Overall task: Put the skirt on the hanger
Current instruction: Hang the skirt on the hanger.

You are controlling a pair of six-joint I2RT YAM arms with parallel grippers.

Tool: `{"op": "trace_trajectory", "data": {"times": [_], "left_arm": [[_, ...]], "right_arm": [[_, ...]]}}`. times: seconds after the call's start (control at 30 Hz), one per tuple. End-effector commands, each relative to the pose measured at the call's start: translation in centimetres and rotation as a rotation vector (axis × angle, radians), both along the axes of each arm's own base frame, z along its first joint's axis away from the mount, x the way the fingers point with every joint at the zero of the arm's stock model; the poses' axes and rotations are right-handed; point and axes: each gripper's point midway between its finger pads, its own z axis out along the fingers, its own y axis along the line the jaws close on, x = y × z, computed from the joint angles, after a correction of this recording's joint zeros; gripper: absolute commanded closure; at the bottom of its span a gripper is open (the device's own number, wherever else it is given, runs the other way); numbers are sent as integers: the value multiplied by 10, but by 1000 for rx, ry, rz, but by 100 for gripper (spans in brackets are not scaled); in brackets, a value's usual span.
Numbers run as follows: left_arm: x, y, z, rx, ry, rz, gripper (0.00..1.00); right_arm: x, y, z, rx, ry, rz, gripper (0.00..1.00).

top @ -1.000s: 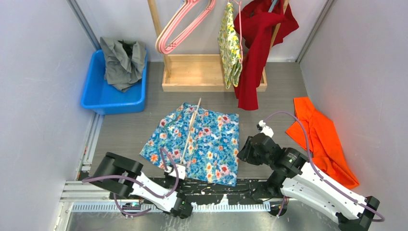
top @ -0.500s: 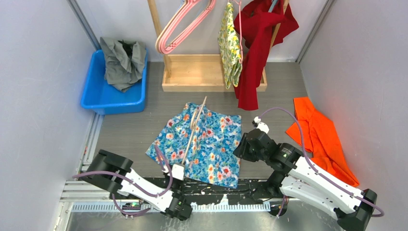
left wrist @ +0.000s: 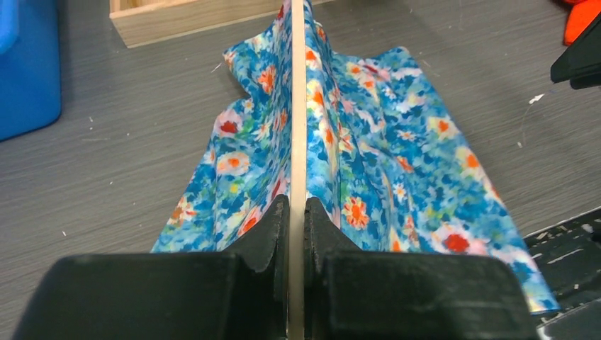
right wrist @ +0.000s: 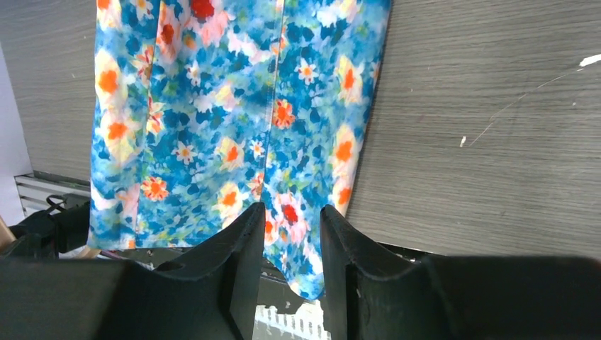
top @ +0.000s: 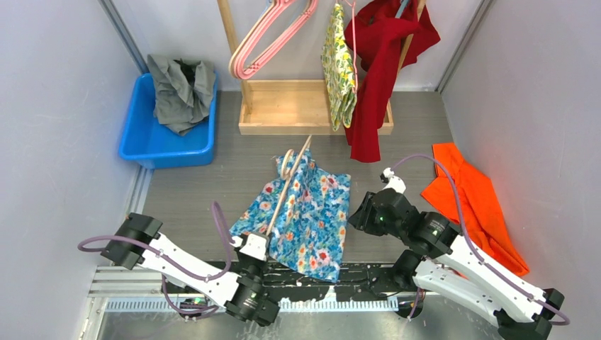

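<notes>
Blue floral fabric, scattered with orange, red and white blossoms, makes up the skirt (top: pixel 312 212) in the middle of the grey wood-grain table (top: pixel 191 191). It drapes over a pale wooden hanger (top: pixel 289 185), falling to either side of the bar like a tent, with its lower edges spread on the table.

My left gripper (left wrist: pixel 298 205) is clamped on the near end of that hanger, black fingers pressed against the thin wood on both sides. The bar runs away from me, tilted up toward the back of the table.

My right gripper (right wrist: pixel 292 212) sits just beside the skirt's right edge. Its fingers stand partly apart, and I see the floral fabric and the white toothed rail at the table's front edge through the gap. I cannot tell whether the tips touch the cloth.

At the back stands a light wooden rack (top: pixel 283 106) carrying pink plastic hangers (top: pixel 273 35), a yellow-green floral garment (top: pixel 339 67) and a red garment (top: pixel 375 71). To the left, a blue plastic bin (top: pixel 166 145) holds a crumpled grey garment (top: pixel 181 88). On the right, an orange cloth (top: pixel 471 202) lies flat on the table.
</notes>
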Motion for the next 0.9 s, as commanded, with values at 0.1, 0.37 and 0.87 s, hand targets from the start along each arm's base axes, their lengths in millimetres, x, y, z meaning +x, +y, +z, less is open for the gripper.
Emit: {"op": "trace_trajectory", "data": {"times": [0.1, 0.37, 0.87], "left_arm": [[-5, -25, 77, -556, 55, -96, 100], [0, -14, 112, -567, 16, -112, 100], [5, -2, 154, -463, -42, -99, 100]], "right_arm": [[1, -13, 24, 5, -65, -26, 60], [-1, -18, 29, 1, -75, -32, 60], [3, -8, 40, 25, -91, -8, 59]]}}
